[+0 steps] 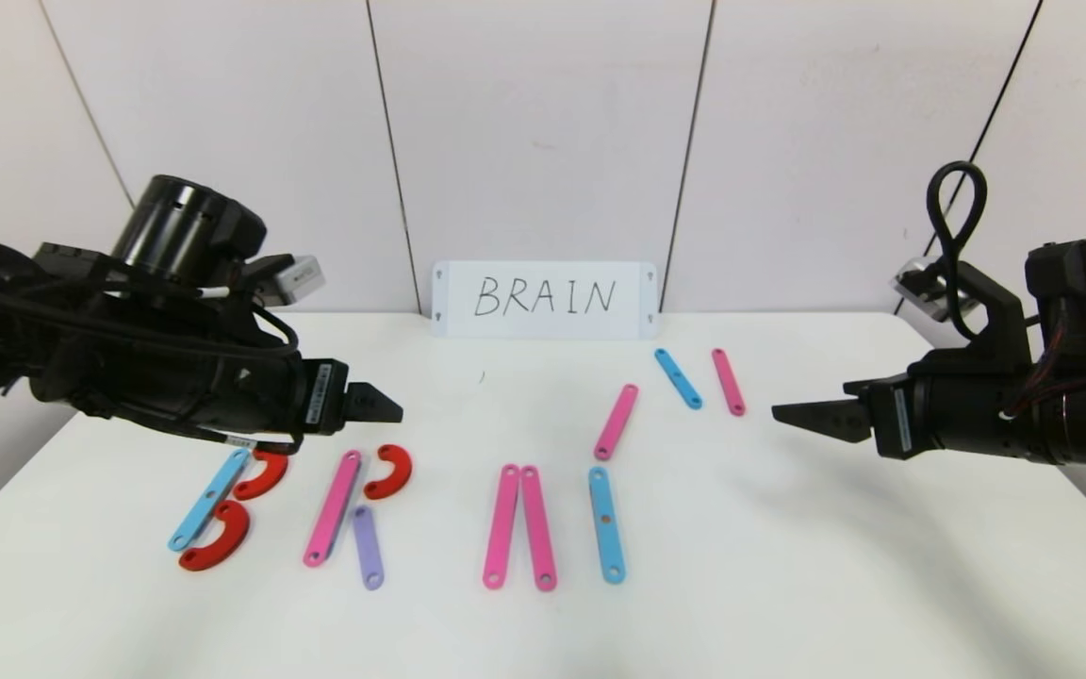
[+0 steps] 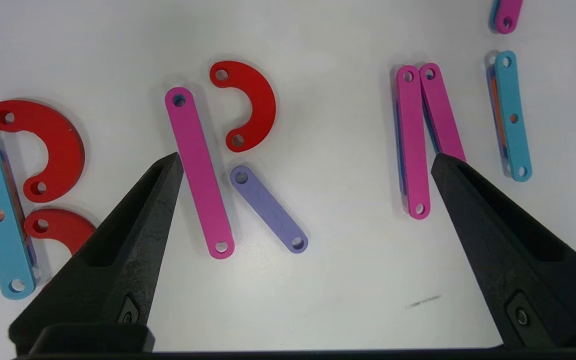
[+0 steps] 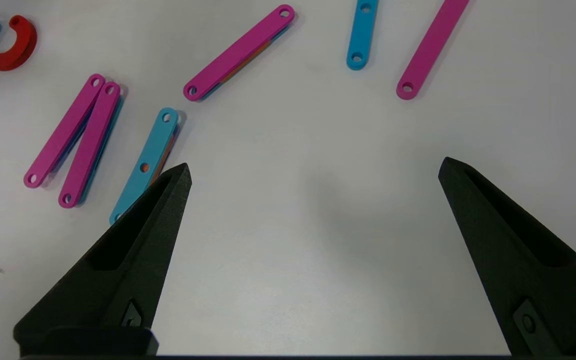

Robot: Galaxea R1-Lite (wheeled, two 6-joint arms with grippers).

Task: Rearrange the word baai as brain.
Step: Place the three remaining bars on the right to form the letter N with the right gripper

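Flat plastic letters lie in a row on the white table. A B is made of a blue strip (image 1: 208,500) and two red curves (image 1: 260,476). An R is made of a pink strip (image 1: 333,507), a red curve (image 1: 390,471) and a lilac strip (image 1: 368,547). Two pink strips (image 1: 518,526) meet at the top, with no crossbar. A blue strip (image 1: 606,524) stands as an I. My left gripper (image 1: 378,404) is open and empty above the R (image 2: 198,170). My right gripper (image 1: 802,415) is open and empty over bare table at the right.
A loose pink strip (image 1: 617,422) lies behind the blue I. A blue strip (image 1: 678,378) and a pink strip (image 1: 728,381) lie farther back right. The white card (image 1: 545,299) with BRAIN handwritten leans on the back wall.
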